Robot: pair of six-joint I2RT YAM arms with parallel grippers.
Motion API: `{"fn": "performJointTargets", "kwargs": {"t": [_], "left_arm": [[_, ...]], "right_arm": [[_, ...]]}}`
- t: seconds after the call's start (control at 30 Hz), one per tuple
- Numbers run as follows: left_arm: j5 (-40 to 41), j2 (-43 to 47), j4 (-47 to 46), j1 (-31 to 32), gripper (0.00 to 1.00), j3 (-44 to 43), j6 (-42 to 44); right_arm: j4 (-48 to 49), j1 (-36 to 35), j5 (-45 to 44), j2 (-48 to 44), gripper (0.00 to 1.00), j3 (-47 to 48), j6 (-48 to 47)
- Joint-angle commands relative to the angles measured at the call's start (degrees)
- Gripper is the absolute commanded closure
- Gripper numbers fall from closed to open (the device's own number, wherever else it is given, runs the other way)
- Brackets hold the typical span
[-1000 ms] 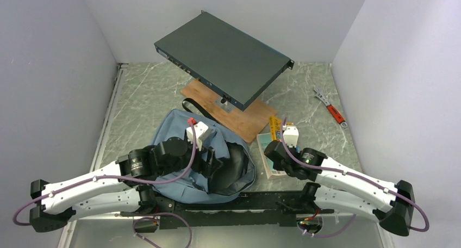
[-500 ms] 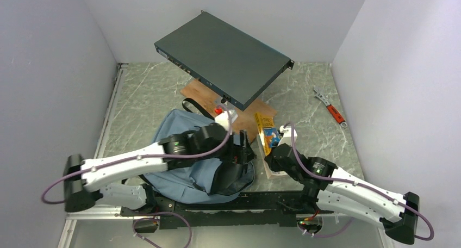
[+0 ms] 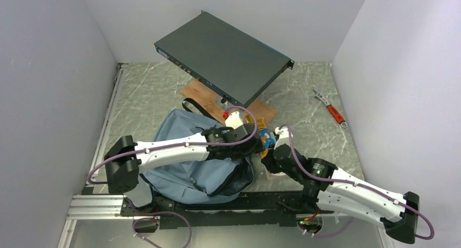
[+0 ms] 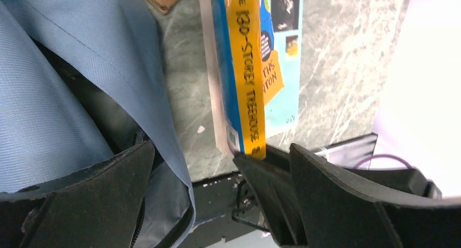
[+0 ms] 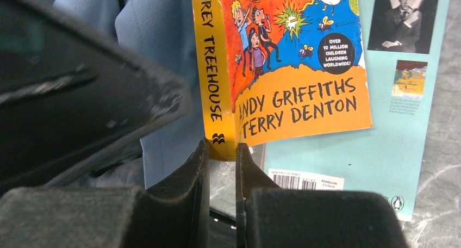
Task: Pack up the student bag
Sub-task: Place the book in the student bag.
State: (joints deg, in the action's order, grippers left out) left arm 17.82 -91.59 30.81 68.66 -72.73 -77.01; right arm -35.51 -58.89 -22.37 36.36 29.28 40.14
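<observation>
Two arms are meeting near the middle of the worktop [image 3: 147,95] in the top view. The student bag [image 3: 179,174] is lying at 7 o'clock from the middle, with its dark mouth facing 3 o'clock. The left claw [image 3: 255,146] is reaching over the bag to a yellow-spined book [image 3: 265,137] just at 3 o'clock of this mouth. The right claw [image 3: 270,150] is coming to the same book from 5 o'clock. A dark metal box [image 3: 223,57] is leaning at 12 o'clock, and a wrench [image 3: 330,107] is lying at 2 o'clock.

In the left wrist view, the left claw [image 4: 222,150] is standing wide and released. One finger [image 4: 92,204] is over the bag's edge and the other is past the book. The book is showing its spine above a teal book [image 4: 285,85].

In the right wrist view, the right claw [image 5: 222,155] is clenching the bottom corner of the book's spine, beside the bag's blue fabric.
</observation>
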Motion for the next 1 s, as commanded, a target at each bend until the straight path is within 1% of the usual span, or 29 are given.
{"fn": "performJointTargets", "kwargs": {"t": [0.0,0.07,0.2,0.23,0.3,0.4,0.53,0.67,0.77,0.83,0.87,0.9,0.93,0.97], "left_arm": [[6.03,-0.73,0.60,-0.02,0.03,-1.14,-6.74],[7.88,-0.73,-1.01,-0.02,0.08,0.78,-8.71],[9.54,-0.15,-4.85,-0.02,0.24,3.92,-8.59],[9.82,0.28,-5.17,-0.02,0.26,4.68,-8.80],[10.75,1.18,-5.47,-0.02,0.28,6.22,-8.81],[11.95,3.34,-6.44,-0.02,0.35,9.13,-9.62],[12.89,5.88,-9.92,-0.02,0.36,12.03,-8.13],[13.52,7.80,-10.04,-0.02,0.41,13.50,-7.23],[13.84,10.48,-11.84,0.02,0.54,16.83,-6.42],[14.34,13.14,-12.87,0.22,0.64,18.74,-5.42],[14.67,14.48,-13.32,0.24,0.72,19.65,-4.69],[15.01,15.83,-13.98,0.24,0.83,20.48,-3.63],[15.29,17.38,-14.30,0.24,0.91,21.12,-2.59],[15.43,18.85,-14.41,0.32,0.98,21.74,-1.62]], "right_arm": [[5.31,-1.87,3.25,0.05,1.00,1.38,-2.46],[6.39,-2.73,3.84,0.73,1.00,1.44,-3.66],[5.26,-4.21,1.66,3.09,1.00,2.68,-4.03],[5.46,-4.40,1.86,3.44,1.00,2.71,-4.42],[6.52,-5.36,3.43,3.77,1.00,2.86,-5.78],[6.54,-8.53,1.74,4.53,1.00,3.91,-6.26],[5.64,-12.61,0.02,8.95,1.00,7.16,-6.93],[6.99,-15.90,0.45,12.13,1.00,9.56,-8.93],[7.42,-18.28,-0.11,15.28,1.00,11.55,-9.73],[7.94,-19.29,0.35,17.15,1.00,12.73,-10.25],[8.13,-19.73,0.41,17.79,1.00,13.18,-10.33],[8.46,-20.13,0.26,18.24,1.00,13.39,-10.08],[9.01,-20.36,0.31,18.30,1.00,13.34,-9.74],[9.72,-20.46,0.76,17.93,0.99,12.95,-9.39]]}}
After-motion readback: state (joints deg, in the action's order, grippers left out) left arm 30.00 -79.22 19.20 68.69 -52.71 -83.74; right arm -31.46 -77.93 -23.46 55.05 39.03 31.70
